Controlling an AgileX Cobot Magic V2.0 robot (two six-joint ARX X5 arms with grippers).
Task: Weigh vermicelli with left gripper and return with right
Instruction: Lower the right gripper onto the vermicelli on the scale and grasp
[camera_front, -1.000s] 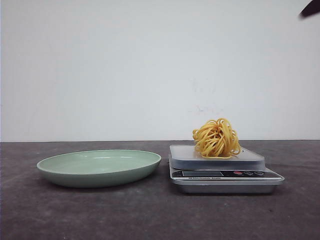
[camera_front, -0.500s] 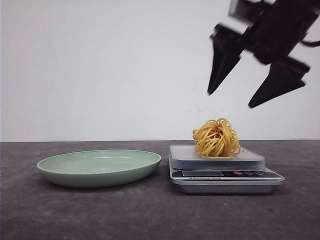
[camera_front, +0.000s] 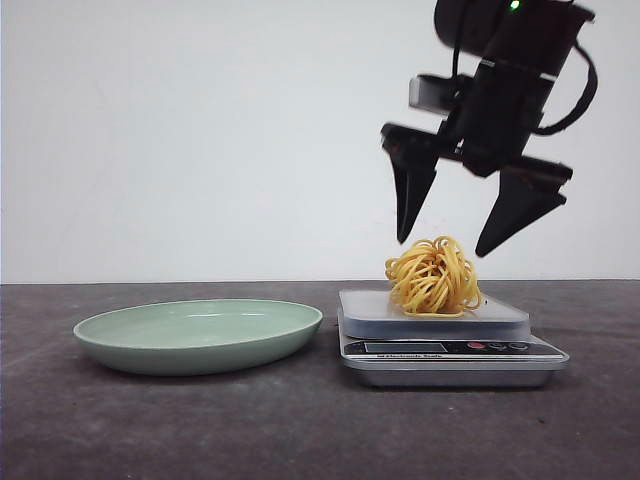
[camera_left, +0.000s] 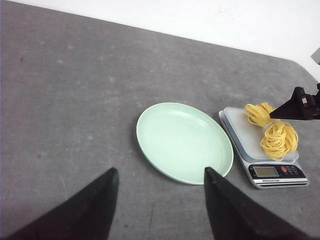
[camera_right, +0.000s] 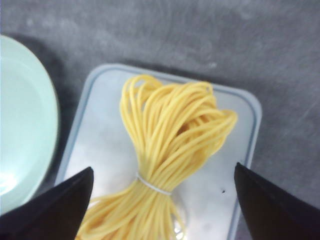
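the vermicelli (camera_front: 433, 277) is sitting as a tied nest on the scale (camera_front: 440, 340), directly beneath the right tool (camera_front: 455, 240) and between the lines of its two fingers. a thin white band is cinching the strands around the middle. the right tool is hovering just above the nest, not touching it, fingers spread wide and pointing down, one to each side of the bundle; that straddle looks like the set-up for a pinch across the nest so it can go back to the plate. the pale green plate (camera_front: 200, 335) is lying beside the scale, off to the side of the right tool, bare of noodles. the left tool (camera_left: 160, 210) is hanging well apart from the scale, over the dark surface (camera_front: 300, 430), fingers spread and gripping nothing, likely parked clear so the reading is undisturbed. weighing seems done; return not yet begun.
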